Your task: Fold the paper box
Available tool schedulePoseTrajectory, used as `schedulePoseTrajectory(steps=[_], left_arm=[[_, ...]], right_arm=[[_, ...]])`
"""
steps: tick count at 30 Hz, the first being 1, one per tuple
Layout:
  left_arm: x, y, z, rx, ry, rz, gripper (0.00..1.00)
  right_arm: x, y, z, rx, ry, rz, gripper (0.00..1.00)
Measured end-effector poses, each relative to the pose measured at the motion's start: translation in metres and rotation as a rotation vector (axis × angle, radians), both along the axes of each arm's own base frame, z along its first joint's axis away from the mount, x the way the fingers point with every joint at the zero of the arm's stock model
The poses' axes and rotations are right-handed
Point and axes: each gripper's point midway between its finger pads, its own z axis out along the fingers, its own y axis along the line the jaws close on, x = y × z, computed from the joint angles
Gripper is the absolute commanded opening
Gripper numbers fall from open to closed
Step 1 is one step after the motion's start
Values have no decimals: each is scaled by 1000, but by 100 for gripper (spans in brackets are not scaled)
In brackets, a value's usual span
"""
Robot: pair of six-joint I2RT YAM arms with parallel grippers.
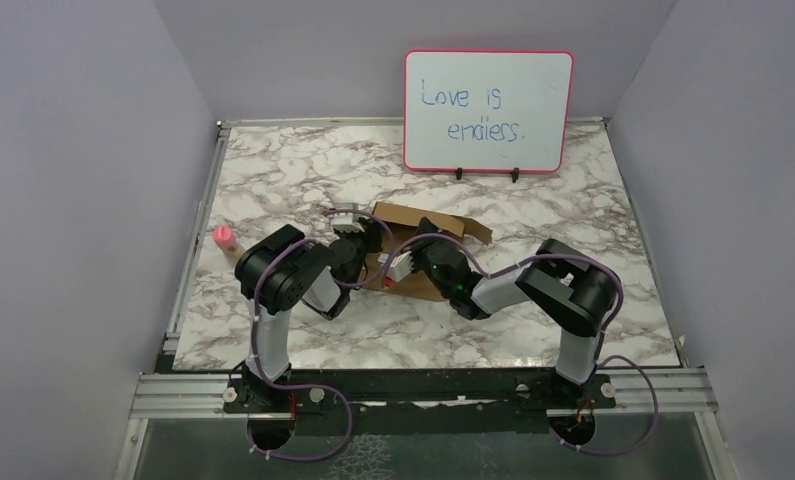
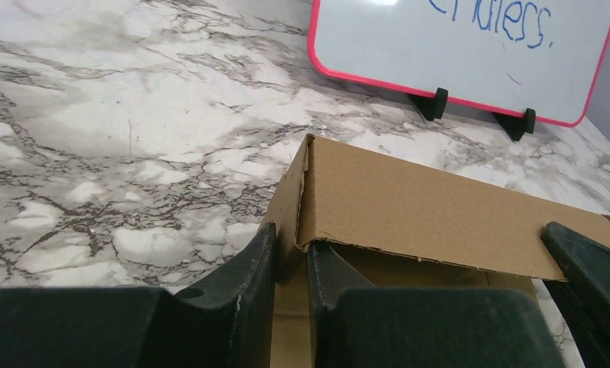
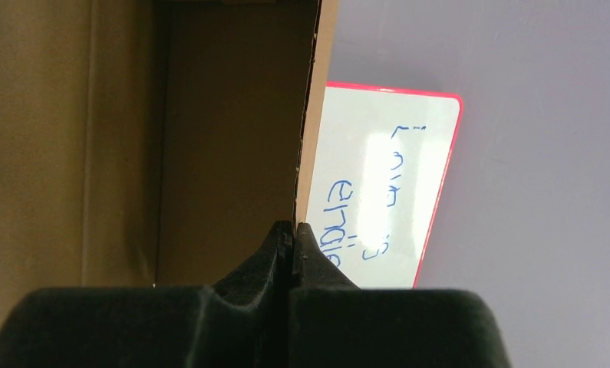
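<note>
- Two black two-finger grippers meet on one thing: the plain brown cardboard paper box [image 1: 405, 216]. It is partly raised into a shallow tray and sits mid-way across the white-and-grey marbled table [image 1: 303, 160], on the near side of the pink-framed whiteboard [image 1: 488, 110].
- The left gripper [image 2: 290, 247] has its fingers nearly together and pinches the box's short end wall at the corner, one finger outside and one inside.
- The right gripper [image 3: 292, 228] has its fingers pressed flat together, with the thin edge of an upright cardboard wall nipped between the tips.
- Handling, as a judgement: the box looks light, so it would slide or lift unless one gripper anchors it.
- The panels look stiff but should bend along the creases, and springy flaps may reopen if let go.
- The matte surface should give fair grip, though the edges could crush or tear under a hard squeeze.
- The best hold is probably a wall edge close to a corner or crease, not mid-panel.
</note>
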Motion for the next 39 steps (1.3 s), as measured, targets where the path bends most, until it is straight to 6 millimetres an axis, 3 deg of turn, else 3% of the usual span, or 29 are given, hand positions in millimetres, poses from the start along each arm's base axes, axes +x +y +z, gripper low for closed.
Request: schedulePoseTrajectory(steps=[5,20,31,39], left_arm=[[-5,7,-1,-6,1,88,8],[-19,23,-1,-24,23,263,5],[-21,26,-2,-74,26,295,32],[-21,29,-7,-84,32,305,39]], right_arm=[[-6,3,-2,8,29,5,1],[-16,14,-7,41,70,30,1],[-18,18,-8,53,85,41,1],[-21,18,-7,57,99,42,1]])
